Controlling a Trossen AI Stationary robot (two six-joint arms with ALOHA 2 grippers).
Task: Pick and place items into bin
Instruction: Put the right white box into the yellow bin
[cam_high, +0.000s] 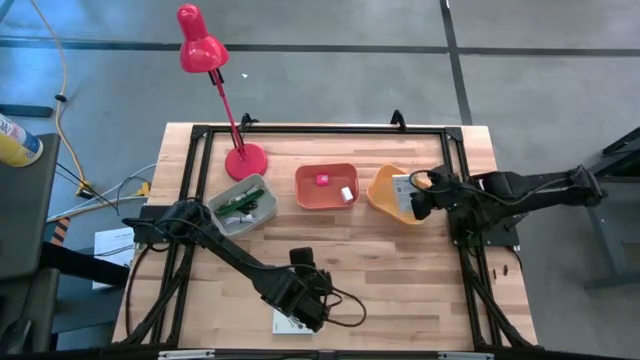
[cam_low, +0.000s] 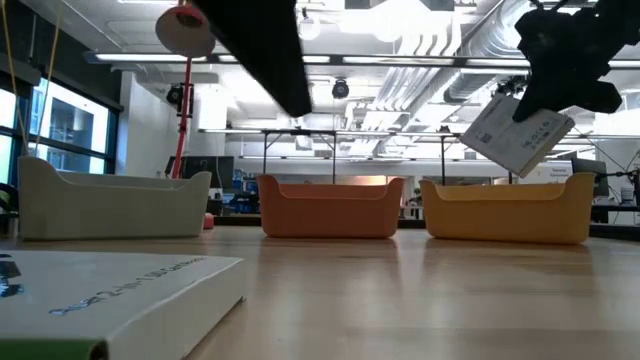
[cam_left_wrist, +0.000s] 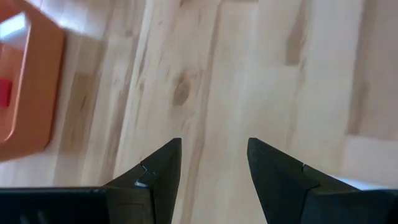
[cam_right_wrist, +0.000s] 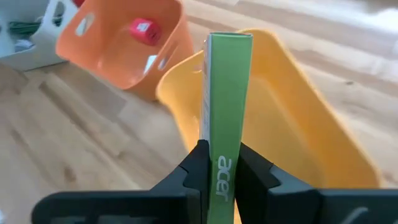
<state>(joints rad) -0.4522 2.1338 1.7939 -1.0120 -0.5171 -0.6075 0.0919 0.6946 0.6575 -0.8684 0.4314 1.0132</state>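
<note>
The right gripper (cam_right_wrist: 219, 163) was clamped on a white box (cam_low: 520, 133) above the yellow bin (cam_high: 392, 192); only its wrist view showed the green edge. The left gripper (cam_left_wrist: 212, 163) hung open near another box (cam_high: 290, 322).

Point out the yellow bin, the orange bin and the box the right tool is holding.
yellow bin (cam_high: 382, 190), high view, on its left rim.
orange bin (cam_high: 326, 199), high view, on its floor.
green-edged box (cam_right_wrist: 226, 93), right wrist view, on its green edge above the right tool (cam_right_wrist: 219, 163).
</note>
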